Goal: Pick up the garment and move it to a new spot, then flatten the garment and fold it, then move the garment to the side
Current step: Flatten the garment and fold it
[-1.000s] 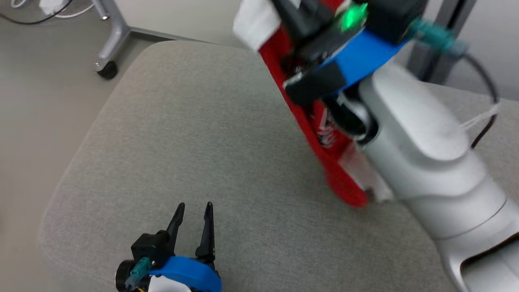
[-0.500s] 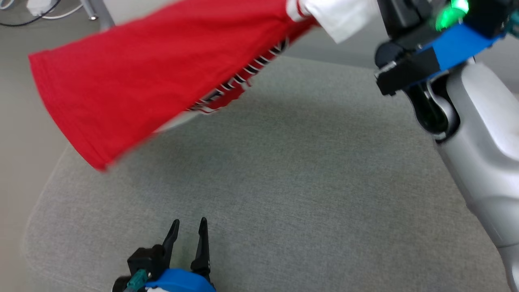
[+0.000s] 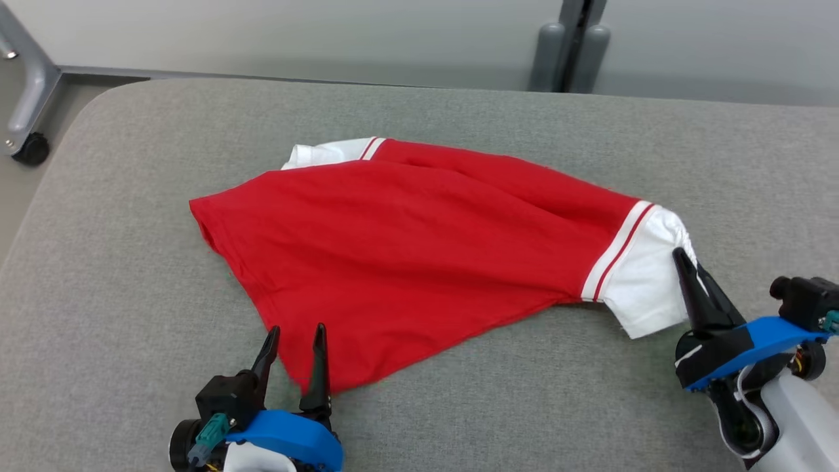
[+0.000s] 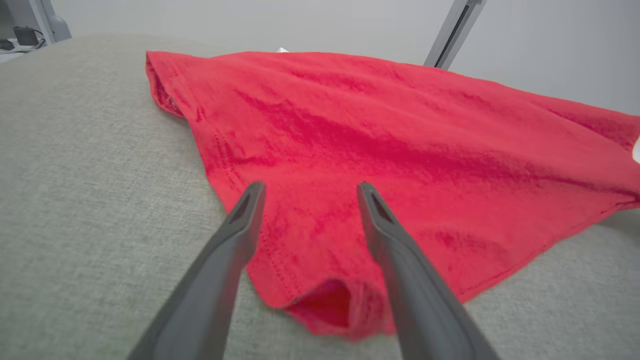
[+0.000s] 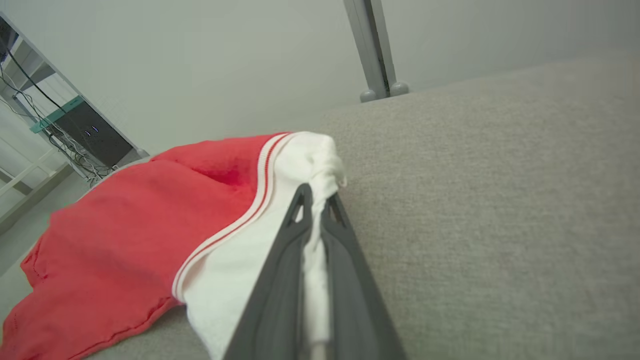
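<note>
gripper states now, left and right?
Left gripper: open, empty, at a corner of the garment.
Right gripper: closed on the garment's white sleeve.

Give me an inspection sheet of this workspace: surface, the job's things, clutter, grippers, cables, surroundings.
Surface: grey fabric pad, smooth.
Job's things: red shirt lies spread and rumpled; one white sleeve at its far edge, the other sleeve bunched at the right.
Clutter: nothing seen.
Grippers: left gripper open, fingers either side of the shirt's near corner; right gripper shut on the bunched sleeve.
Cables: wires hang by a rack beyond the pad.
Surroundings: wheeled metal leg far left, grey post behind, pale wall.
</note>
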Controlling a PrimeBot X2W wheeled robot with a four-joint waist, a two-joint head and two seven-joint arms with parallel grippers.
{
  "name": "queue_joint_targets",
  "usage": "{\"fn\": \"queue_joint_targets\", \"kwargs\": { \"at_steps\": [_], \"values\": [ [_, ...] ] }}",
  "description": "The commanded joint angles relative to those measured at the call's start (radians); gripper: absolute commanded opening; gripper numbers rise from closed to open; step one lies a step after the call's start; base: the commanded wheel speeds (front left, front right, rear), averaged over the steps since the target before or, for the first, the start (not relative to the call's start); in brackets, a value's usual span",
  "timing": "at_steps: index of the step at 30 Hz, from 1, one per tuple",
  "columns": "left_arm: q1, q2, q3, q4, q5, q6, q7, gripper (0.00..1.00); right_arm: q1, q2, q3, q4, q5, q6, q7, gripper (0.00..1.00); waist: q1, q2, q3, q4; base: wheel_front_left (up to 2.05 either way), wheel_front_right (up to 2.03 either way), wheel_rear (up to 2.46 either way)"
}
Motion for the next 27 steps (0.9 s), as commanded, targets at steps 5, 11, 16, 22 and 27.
{"fn": "queue_joint_targets", "kwargs": {
  "at_steps": [5,11,16,22,27],
  "values": [
    [-0.005,0.001,0.041,0.01,0.019,-0.006,-0.004,1.0,0.071,0.045,-0.077,-0.006,-0.078,0.0,-0.004,0.0,-0.0001,-0.0001,-0.046,-0.073,0.0,0.0,0.0],
    [0.007,0.001,0.062,0.013,0.028,0.0,-0.004,1.0,0.093,0.068,-0.188,0.019,-0.36,0.0,-0.004,1.0,-0.0001,-0.0001,-0.066,-0.091,0.0,0.0,0.0],
    [0.012,0.001,0.087,0.014,0.05,0.005,-0.004,1.0,0.139,0.169,-0.343,-0.09,-0.683,0.0,-0.004,1.0,-0.0001,-0.0001,-0.078,-0.099,0.0,0.0,0.0],
    [0.03,0.0,0.128,0.003,0.076,0.019,-0.004,1.0,0.199,0.265,-0.384,-0.217,-0.819,0.0,-0.004,1.0,-0.0001,-0.0001,-0.099,-0.103,0.0,0.0,0.0],
    [0.054,0.001,0.148,-0.006,0.101,0.032,-0.004,1.0,0.235,0.289,-0.361,-0.213,-0.827,0.0,-0.004,1.0,-0.0001,-0.0001,-0.126,-0.103,0.0,0.0,0.0]
  ]
}}
